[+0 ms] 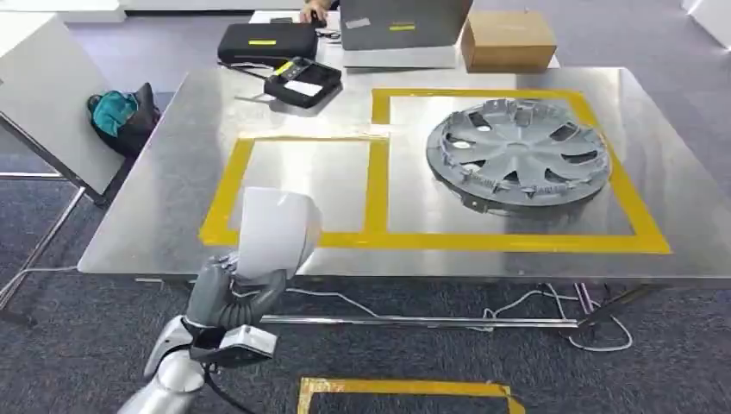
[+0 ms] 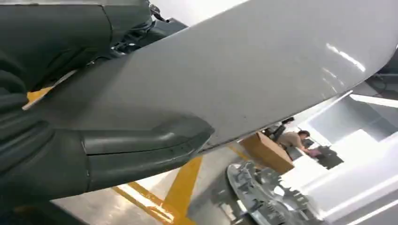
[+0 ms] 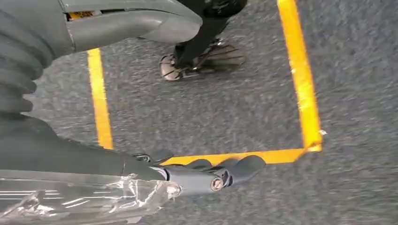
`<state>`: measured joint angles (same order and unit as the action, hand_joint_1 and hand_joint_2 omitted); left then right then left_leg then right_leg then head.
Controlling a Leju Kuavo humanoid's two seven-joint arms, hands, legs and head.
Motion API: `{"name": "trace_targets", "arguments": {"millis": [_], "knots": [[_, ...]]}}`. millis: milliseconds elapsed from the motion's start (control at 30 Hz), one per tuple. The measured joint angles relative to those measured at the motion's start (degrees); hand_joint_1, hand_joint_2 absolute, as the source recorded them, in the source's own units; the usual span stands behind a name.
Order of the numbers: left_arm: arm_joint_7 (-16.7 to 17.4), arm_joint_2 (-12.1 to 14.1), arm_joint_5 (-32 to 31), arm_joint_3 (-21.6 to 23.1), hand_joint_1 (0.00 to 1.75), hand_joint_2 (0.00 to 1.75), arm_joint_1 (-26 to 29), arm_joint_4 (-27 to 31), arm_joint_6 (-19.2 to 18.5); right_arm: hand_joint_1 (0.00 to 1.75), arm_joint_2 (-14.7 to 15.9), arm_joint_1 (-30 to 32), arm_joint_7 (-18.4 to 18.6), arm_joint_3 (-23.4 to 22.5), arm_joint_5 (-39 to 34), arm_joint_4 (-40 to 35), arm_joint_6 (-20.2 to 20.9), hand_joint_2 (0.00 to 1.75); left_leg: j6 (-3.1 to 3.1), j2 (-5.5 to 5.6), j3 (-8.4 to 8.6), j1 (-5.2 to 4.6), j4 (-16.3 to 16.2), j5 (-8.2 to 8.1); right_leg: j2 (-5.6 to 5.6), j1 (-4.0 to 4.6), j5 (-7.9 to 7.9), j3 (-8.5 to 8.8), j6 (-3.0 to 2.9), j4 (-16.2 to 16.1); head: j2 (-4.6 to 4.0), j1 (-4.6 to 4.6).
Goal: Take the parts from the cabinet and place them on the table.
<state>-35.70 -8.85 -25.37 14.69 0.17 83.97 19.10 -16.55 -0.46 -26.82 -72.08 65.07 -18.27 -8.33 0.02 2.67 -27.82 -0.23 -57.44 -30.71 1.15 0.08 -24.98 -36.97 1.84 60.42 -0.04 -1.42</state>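
nearest us, our left hand (image 1: pixel 231 297) grips a pale grey panel part (image 1: pixel 274 231), held upright above the near edge of the counter (image 1: pixel 172 181). our right hand (image 3: pixel 141 93) hangs over grey carpet (image 3: pixel 356 70), fingers apart, holding nothing. farther off, a grey wheel cover (image 1: pixel 517 153) lies inside the larger yellow taped square (image 1: pixel 638 220).
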Motion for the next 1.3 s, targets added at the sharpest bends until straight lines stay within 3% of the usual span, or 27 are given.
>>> {"name": "trace_targets", "arguments": {"millis": [67,100,133,200,233,267,300,333,367,400,433,467,533,600,633,700,733,767,800,867,900,967,1033,1133,1200,1300], "knots": [[0.9,-0.2,-1.1,0.0,1.75,1.75,-0.7,-0.1,2.4,0.0,-0.2,0.0,0.0,-0.1,0.4,0.0,0.0,1.75,-0.31,-0.23,-0.19,-0.14,-1.0,0.1,-0.17,-0.51,-0.33,1.07,-0.54,-0.3,0.0,0.07],[1.2,-0.2,-1.6,0.0,1.75,1.75,-1.3,-0.2,3.8,0.0,-0.2,-0.1,0.0,-0.1,0.6,0.0,0.0,1.75,-0.79,-1.07,-1.74,-0.18,-4.0,0.31,-0.42,-0.58,-0.66,1.64,-0.97,-0.5,0.0,0.4],[1.6,-0.3,-2.2,0.0,1.75,1.75,-2.0,-0.6,5.4,0.0,-0.2,-0.2,0.0,-0.2,0.8,0.0,0.0,1.75,-1.2,-1.61,-4.5,-0.03,-8.3,-0.72,-0.68,-0.58,-1.01,2.15,-1.21,-0.7,0.0,0.75],[2.4,-0.3,-3.3,0.0,1.75,1.75,-2.7,-1.5,7.4,0.0,-0.2,-0.2,0.0,-0.3,1.2,0.0,0.0,1.75,-1.57,-2.03,-10.38,0.06,-16.2,-4.69,-1.16,-0.58,-1.81,3.11,-1.3,-1.0,0.0,0.72],[2.4,-0.3,-3.7,0.0,1.75,1.75,-2.9,-1.9,7.9,0.0,-0.2,-0.1,0.1,-0.4,1.4,0.0,0.0,1.75,-1.5,-2.03,-12.32,0.04,-17.8,-5.48,-1.33,-0.57,-2.28,3.7,-1.32,-1.1,0.0,0.76],[2.5,-0.4,-4.0,0.0,1.75,1.75,-3.1,-2.2,8.1,0.0,-0.2,-0.1,0.1,-0.4,1.5,0.0,-0.1,1.75,-1.35,-2.03,-13.04,0.03,-17.2,-4.58,-1.44,-0.53,-2.79,4.39,-1.31,-1.1,0.0,0.72],[2.5,-0.4,-4.2,0.0,1.75,1.75,-3.2,-2.5,8.2,0.0,-0.2,-0.1,0.1,-0.4,1.5,0.0,-0.1,1.75,-1.01,-2.04,-12.77,-0.02,-14.8,-2.05,-1.56,-0.45,-3.39,5.25,-1.3,-1.1,0.0,0.72],[2.5,-0.4,-4.4,0.0,1.75,1.75,-3.3,-2.6,8.4,0.0,-0.2,-0.1,0.1,-0.5,1.6,0.0,-0.1,1.75,-0.6,-2.14,-11.91,-0.15,-11.0,1.57,-1.65,-0.4,-3.91,6.1,-1.24,-1.2,0.0,0.74],[2.7,-0.4,-4.8,0.0,1.75,1.75,-3.6,-2.7,8.5,0.0,-0.2,-0.2,0.1,-0.4,1.7,0.0,-0.1,1.75,0.0,-2.84,-10.88,-0.46,-6.3,5.85,-1.89,-0.36,-4.47,6.96,-1.14,-1.2,0.0,0.7],[3.2,-0.4,-5.7,0.1,1.75,1.75,-3.9,-3.0,8.5,0.0,-0.2,-0.1,0.1,-0.5,1.7,0.0,-0.1,1.75,0.51,-4.45,-10.54,-0.95,-2.6,9.4,-1.98,-0.25,-5.06,7.0,-0.88,-1.2,0.0,0.75],[3.6,-0.4,-6.4,0.2,1.75,1.75,-4.3,-3.5,8.7,0.0,-0.2,0.0,0.1,-0.5,1.8,0.0,-0.2,1.75,0.49,-4.38,-10.69,-1.11,-1.2,7.17,-1.83,0.07,-5.8,7.72,-0.37,-0.8,0.0,0.98],[4.1,-0.5,-7.1,0.4,1.75,1.75,-4.3,-3.8,8.7,0.0,-0.3,-0.2,0.3,-0.5,1.9,0.0,-0.3,1.75,0.32,-4.14,-10.29,-1.0,-1.5,8.01,-2.22,0.19,-6.61,7.31,-0.15,-0.9,0.0,0.76],[4.7,-0.7,-8.1,0.5,1.75,1.75,-4.8,-4.5,9.0,0.0,-0.3,-0.3,0.5,-0.5,2.0,0.0,-0.6,1.75,0.41,-3.54,-10.06,-1.04,-1.4,8.18,-2.71,0.16,-6.99,8.27,0.18,-1.6,0.0,0.81],[5.3,-0.9,-8.8,0.7,1.75,1.75,-5.7,-5.3,9.1,0.0,-0.3,-0.7,0.5,-0.5,2.2,0.0,-0.5,1.75,0.87,-3.21,-9.1,-0.38,-0.9,8.04,-1.83,0.15,-8.22,8.28,0.92,-0.3,0.0,0.66],[5.5,-1.0,-9.2,0.9,1.75,1.75,-6.2,-6.0,9.1,0.0,-0.4,-0.8,0.5,-0.5,2.2,0.0,-0.3,1.75,1.25,-3.14,-8.83,-0.31,-0.9,7.75,-1.49,0.11,-10.05,6.47,1.23,3.2,0.0,0.59],[6.1,-1.0,-10.6,1.6,1.75,1.75,-7.1,-7.6,9.0,0.0,-0.5,-0.8,0.5,-0.5,2.3,0.0,-0.1,1.75,1.55,-2.7,-8.45,-0.3,-0.9,7.14,-1.41,-0.04,-13.84,0.74,1.54,12.8,0.0,0.59],[6.4,-1.0,-10.9,1.8,1.75,1.75,-7.2,-8.4,8.9,0.0,-0.5,-0.7,0.5,-0.5,2.4,0.0,-0.1,1.75,1.57,-2.45,-8.2,-0.3,-0.9,6.85,-1.39,-0.04,-14.24,-1.76,1.59,16.1,0.0,0.61],[6.5,-1.0,-11.2,1.9,1.75,1.75,-7.2,-8.9,8.9,0.0,-0.5,-0.6,0.5,-0.5,2.4,0.0,0.0,1.75,1.55,-2.25,-7.82,-0.29,-0.9,6.55,-1.39,-0.05,-12.97,-2.9,1.59,16.4,0.0,0.61],[6.5,-1.0,-11.3,2.0,1.75,1.75,-7.2,-9.2,8.9,0.0,-0.5,-0.6,0.5,-0.5,2.4,0.0,0.0,1.75,1.48,-2.02,-7.31,-0.28,-0.9,6.2,-1.39,-0.07,-10.14,-2.61,1.54,14.0,0.0,0.61],[6.5,-1.0,-11.5,2.1,1.75,1.75,-7.7,-9.9,8.7,0.0,-0.5,-0.5,0.5,-0.6,2.5,0.0,0.0,1.75,1.16,-1.72,-6.18,-0.18,-0.9,5.5,-1.37,-0.13,-3.39,0.45,1.48,4.8,0.0,0.61],[7.3,-1.0,-12.0,2.4,1.75,1.75,-8.1,-10.5,8.0,0.0,-0.5,-0.5,0.3,-0.6,2.6,0.0,0.3,1.75,0.83,-1.64,-5.86,-0.23,-0.9,5.1,-1.25,-0.2,-1.39,1.95,1.54,0.5,0.0,0.59],[9.1,-0.9,-14.2,3.1,1.75,1.75,-9.0,-11.7,7.0,0.0,-0.5,-0.7,0.2,-0.6,2.9,0.1,0.6,1.75,0.44,-1.36,-6.06,-0.63,-1.2,5.08,-0.92,-0.18,-1.64,2.71,0.83,-0.4,0.0,0.68],[10.9,-0.6,-17.5,3.8,1.75,1.75,-9.9,-13.6,6.6,0.0,-0.5,-0.7,0.0,-0.6,3.4,0.1,0.5,1.75,1.51,-1.39,-6.05,-0.7,-1.1,5.17,-0.76,-0.3,-1.45,2.66,0.97,-0.5,0.0,0.79],[13.7,-0.5,-22.0,5.0,1.75,1.75,-12.4,-17.0,6.3,0.0,-0.5,-0.8,-0.1,-0.6,4.0,0.2,0.5,1.75,1.59,-1.49,-5.81,-0.69,-0.7,5.22,-0.53,-0.2,-1.5,2.6,0.88,-0.5,0.0,0.81],[16.2,-0.4,-26.0,6.0,1.75,1.75,-14.6,-19.9,6.4,0.0,-0.4,-1.2,-0.1,-0.6,4.5,0.4,0.5,1.75,1.5,-1.49,-5.75,-0.67,-0.5,5.27,-0.54,-0.09,-1.57,2.6,0.49,-0.5,0.0,0.77],[17.2,-0.4,-27.5,6.7,1.75,1.75,-16.3,-22.6,6.4,0.0,-0.4,-1.4,-0.1,-0.6,4.7,0.6,0.5,1.75,0.88,-1.5,-5.73,-0.63,-0.2,5.5,-0.56,-0.06,-1.54,2.52,0.25,-0.5,0.0,0.79]]}}
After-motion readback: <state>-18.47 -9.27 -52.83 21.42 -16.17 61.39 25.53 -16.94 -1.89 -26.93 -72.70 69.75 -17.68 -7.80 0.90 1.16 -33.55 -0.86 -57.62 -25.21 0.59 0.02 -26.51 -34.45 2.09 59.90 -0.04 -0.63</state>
